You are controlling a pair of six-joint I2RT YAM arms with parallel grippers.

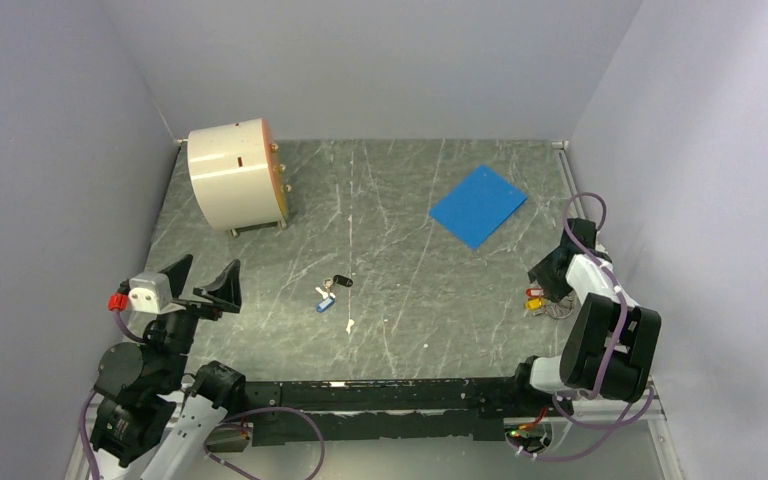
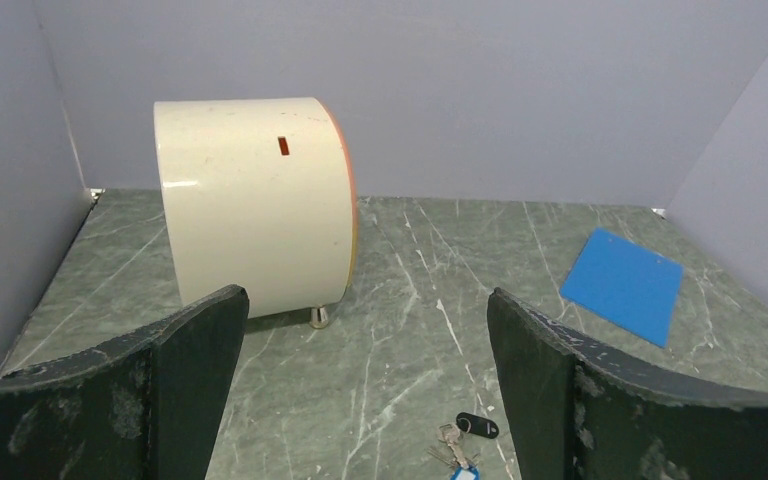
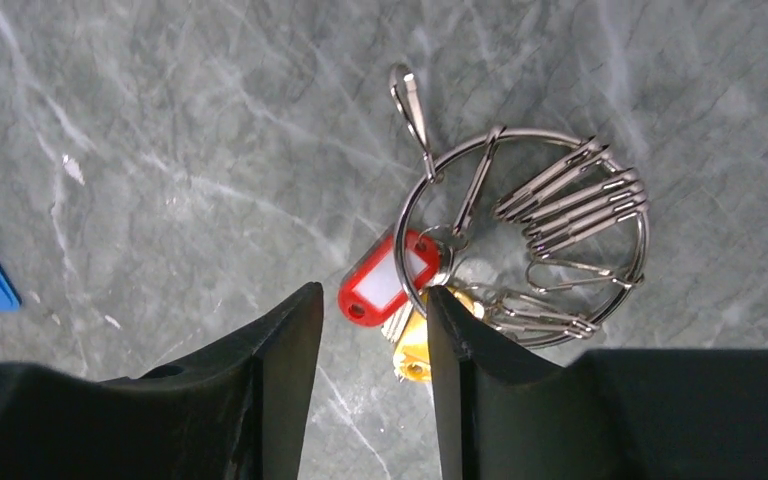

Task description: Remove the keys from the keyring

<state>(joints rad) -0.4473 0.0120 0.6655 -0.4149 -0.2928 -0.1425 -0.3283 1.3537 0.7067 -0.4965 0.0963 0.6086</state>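
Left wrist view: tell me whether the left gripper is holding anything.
No: the left gripper is wide open, its fingers far apart with only the table, some keys and part of the white drum showing between them.
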